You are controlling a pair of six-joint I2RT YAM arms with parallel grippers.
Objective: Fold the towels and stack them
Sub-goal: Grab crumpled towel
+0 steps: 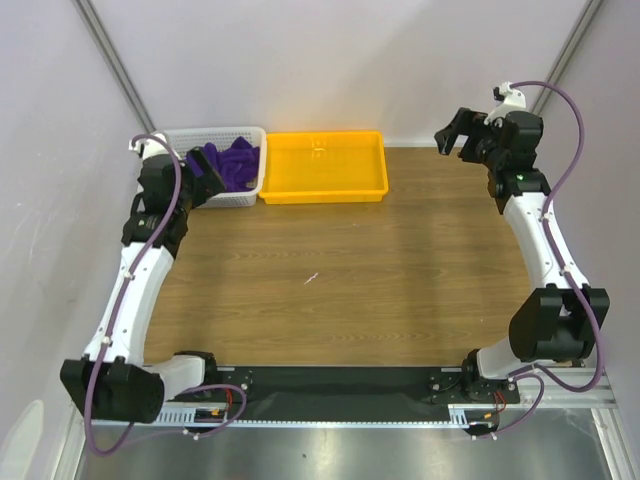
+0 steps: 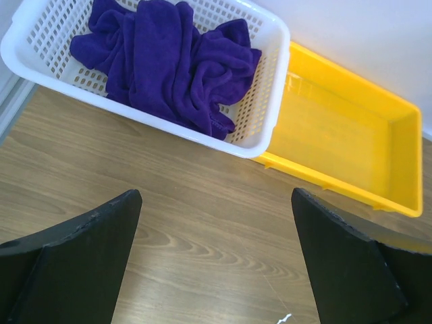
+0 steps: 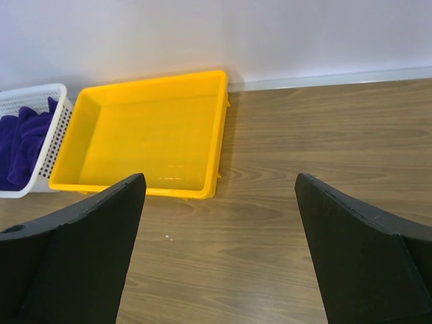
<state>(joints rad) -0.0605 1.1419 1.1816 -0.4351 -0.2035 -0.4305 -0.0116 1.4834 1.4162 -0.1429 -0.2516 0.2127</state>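
As far as I can judge, I am standing at the very start of the job. The towels (image 2: 169, 61) are all lying crumpled in one purple heap inside the white basket (image 1: 215, 132) at the far left corner of the tabletop (image 1: 340, 270). None is lying spread out for folding, and the yellow tray (image 3: 148, 135) just beside the basket's right side is holding nothing.

I am holding my left claw (image 2: 216, 196) spread wide and empty, hovering over bare wood just in front of the basket and pointing at the heap. My right claw (image 3: 219, 177) is hanging equally wide and empty, high over the far right corner, well apart from the tray and looking across at it.

The next move, I am thinking, is falling to my left claw: reaching over the basket's near rim, coming down on the top fold and pinching one towel only. The cloths are tangling together, so a deep bite is risking dragging out two. That towel is then needing carrying to the open wood in the middle, where both claws can be working on it.

The tabletop is showing smooth brown wood grain, with a tiny white speck (image 1: 311, 278) lying near the middle and a black strip (image 1: 340, 385) running along the near edge between my bases. Plain pale walls (image 1: 330, 60) are closing in the far side and the left.
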